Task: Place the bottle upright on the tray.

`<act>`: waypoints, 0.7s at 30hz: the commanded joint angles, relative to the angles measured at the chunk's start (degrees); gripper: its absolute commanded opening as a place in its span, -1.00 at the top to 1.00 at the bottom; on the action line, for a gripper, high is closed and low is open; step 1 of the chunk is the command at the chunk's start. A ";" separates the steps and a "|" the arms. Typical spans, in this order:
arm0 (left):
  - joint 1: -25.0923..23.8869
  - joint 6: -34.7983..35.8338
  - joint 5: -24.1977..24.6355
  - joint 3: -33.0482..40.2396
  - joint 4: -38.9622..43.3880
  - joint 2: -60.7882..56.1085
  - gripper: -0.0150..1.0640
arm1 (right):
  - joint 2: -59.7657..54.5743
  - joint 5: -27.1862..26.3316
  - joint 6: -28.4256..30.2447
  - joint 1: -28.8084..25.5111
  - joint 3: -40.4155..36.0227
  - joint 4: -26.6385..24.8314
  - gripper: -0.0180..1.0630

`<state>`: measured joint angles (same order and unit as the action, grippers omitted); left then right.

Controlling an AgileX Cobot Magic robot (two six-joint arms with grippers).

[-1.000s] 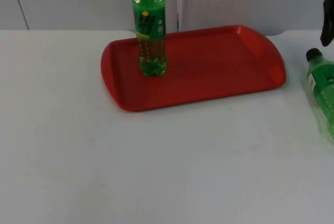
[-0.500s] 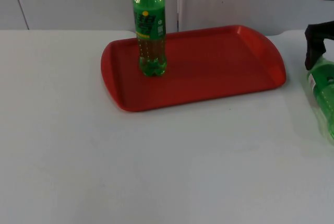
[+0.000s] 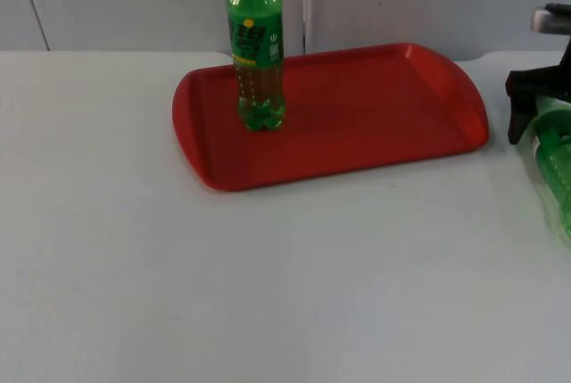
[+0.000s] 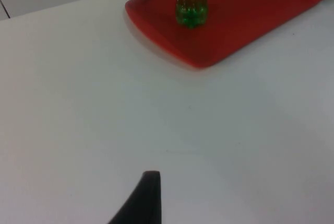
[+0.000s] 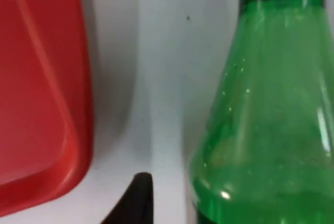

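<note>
White table, right gripper hiding lying bottle's cap

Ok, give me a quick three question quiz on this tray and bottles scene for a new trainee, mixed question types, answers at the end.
1. True or false: the upright bottle stands on the red tray.
2. Multiple choice: the lying bottle rests A) on the tray, B) on the white table beside the tray's right end, C) against the grey wall.
3. Fill in: the right gripper is down at the lying bottle's ____ end.

Key
1. True.
2. B. The right wrist view shows table between the tray and that bottle.
3. Cap, or neck. The fingers have not closed on it yet. The left gripper waits over bare table.
</note>
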<state>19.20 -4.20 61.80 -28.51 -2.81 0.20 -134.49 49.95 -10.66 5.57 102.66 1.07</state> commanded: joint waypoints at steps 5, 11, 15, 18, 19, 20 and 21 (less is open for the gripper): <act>0.10 -0.01 -0.09 0.20 0.42 -0.20 -0.97 | -1.43 -2.13 -1.60 -0.21 0.23 -0.14 -0.86; 0.10 -0.01 -0.09 0.20 0.42 -0.20 -0.97 | -1.43 -2.51 -1.79 -0.21 0.23 0.07 -0.72; 0.10 -0.01 -0.09 0.20 0.57 -0.20 -0.97 | -1.43 -2.27 -1.79 -0.21 0.23 0.07 -0.42; 0.10 -0.01 -0.09 0.20 0.57 -0.20 -0.97 | -1.43 -2.03 -1.79 -0.21 0.23 0.07 -0.10; 0.10 -0.01 -0.09 0.20 0.57 -0.20 -0.97 | -1.43 -1.99 -1.94 -0.21 0.23 0.07 0.10; 0.10 -0.01 -0.09 0.20 0.57 -0.20 -0.97 | -1.43 -1.99 -1.94 -0.21 0.23 0.07 0.33; 0.10 -0.01 -0.09 0.20 0.56 -0.20 -0.97 | -1.43 -1.99 -1.94 -0.21 0.23 0.07 0.53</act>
<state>19.20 -4.20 61.80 -28.51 -2.58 0.20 -135.98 47.82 -12.44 5.57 102.66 0.95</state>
